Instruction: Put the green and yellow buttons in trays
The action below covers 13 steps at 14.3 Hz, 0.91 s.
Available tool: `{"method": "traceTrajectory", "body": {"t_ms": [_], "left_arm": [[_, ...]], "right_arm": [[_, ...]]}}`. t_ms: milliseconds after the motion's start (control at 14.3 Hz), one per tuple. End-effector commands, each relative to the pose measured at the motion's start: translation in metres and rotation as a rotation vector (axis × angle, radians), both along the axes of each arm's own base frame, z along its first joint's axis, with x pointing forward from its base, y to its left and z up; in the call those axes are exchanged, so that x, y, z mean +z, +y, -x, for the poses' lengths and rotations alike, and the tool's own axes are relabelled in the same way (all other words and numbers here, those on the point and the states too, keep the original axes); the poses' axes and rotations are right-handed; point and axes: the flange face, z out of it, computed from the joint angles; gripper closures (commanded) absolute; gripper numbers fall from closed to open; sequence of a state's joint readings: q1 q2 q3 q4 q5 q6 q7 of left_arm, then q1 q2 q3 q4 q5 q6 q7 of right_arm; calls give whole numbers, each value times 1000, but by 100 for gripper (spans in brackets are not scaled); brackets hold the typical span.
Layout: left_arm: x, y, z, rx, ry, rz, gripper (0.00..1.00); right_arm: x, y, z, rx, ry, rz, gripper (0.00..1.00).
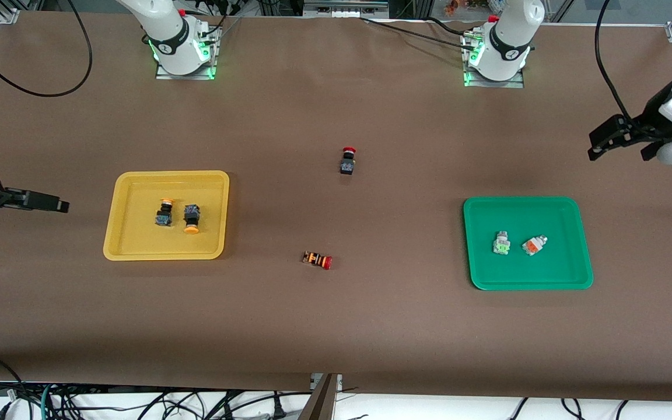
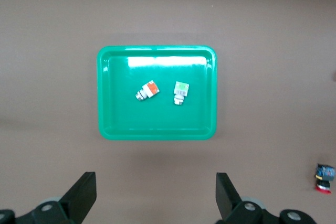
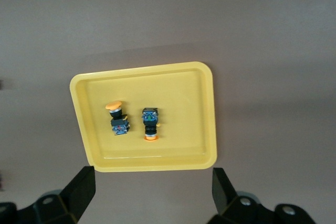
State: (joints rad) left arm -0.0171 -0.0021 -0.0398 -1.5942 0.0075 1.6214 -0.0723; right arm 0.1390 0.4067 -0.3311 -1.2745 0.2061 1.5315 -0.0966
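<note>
Buttons sorted: yellow-capped pair [image 1: 177,216] in yellow tray [image 1: 137,248], white pair [image 1: 518,244] in green tray [image 1: 546,283]. My left gripper [image 1: 619,143] and right gripper [image 1: 56,204] hung empty, fingers spread, each at own table end. Judged best: stay clear, leave red-capped buttons [image 1: 347,160] untouched.

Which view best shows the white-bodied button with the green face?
Left wrist view: the white-bodied button with the green face lies mid-frame in the green plastic tray, unobstructed. The front view shows it smaller; the right wrist view misses it.

A plain brown surface [image 1: 336,326] is seen. Black bodies with yellow-orange caps are shown on two buttons [image 1: 164,213] [image 1: 191,219] in the yellow tray [image 1: 120,245]. White bodies, one green-faced [image 1: 501,243], one orange-faced [image 1: 533,245], are seen in the green tray [image 1: 569,274]. A red cap is worn by a black button [image 1: 347,161] and an orange-and-black striped one [image 1: 317,260].
</note>
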Motion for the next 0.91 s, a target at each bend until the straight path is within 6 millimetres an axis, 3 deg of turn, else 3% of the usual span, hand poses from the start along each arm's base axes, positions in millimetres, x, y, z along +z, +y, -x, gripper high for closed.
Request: {"method": "traceTrajectory", "body": {"t_ms": [0, 210, 279, 489, 559, 768, 838], "left_arm": [[2, -5, -6, -58, 20, -18, 0], [1, -5, -3, -59, 52, -21, 0], [1, -5, -3, -57, 52, -21, 0], [1, -4, -2, -54, 64, -20, 0], [0, -4, 0, -51, 78, -20, 0], [-1, -3, 0, -51, 79, -20, 0], [0, -2, 0, -49, 76, -20, 0]], "right_arm": [[19, 16, 7, 30, -8, 28, 1], [17, 33, 4, 51, -15, 36, 1], [12, 47, 1, 75, -10, 46, 1], [-2, 57, -4, 84, -33, 53, 1], [-7, 71, -4, 108, -70, 67, 1], [12, 66, 8, 81, -93, 117, 1], [7, 62, 11, 78, -91, 118, 1]]}}
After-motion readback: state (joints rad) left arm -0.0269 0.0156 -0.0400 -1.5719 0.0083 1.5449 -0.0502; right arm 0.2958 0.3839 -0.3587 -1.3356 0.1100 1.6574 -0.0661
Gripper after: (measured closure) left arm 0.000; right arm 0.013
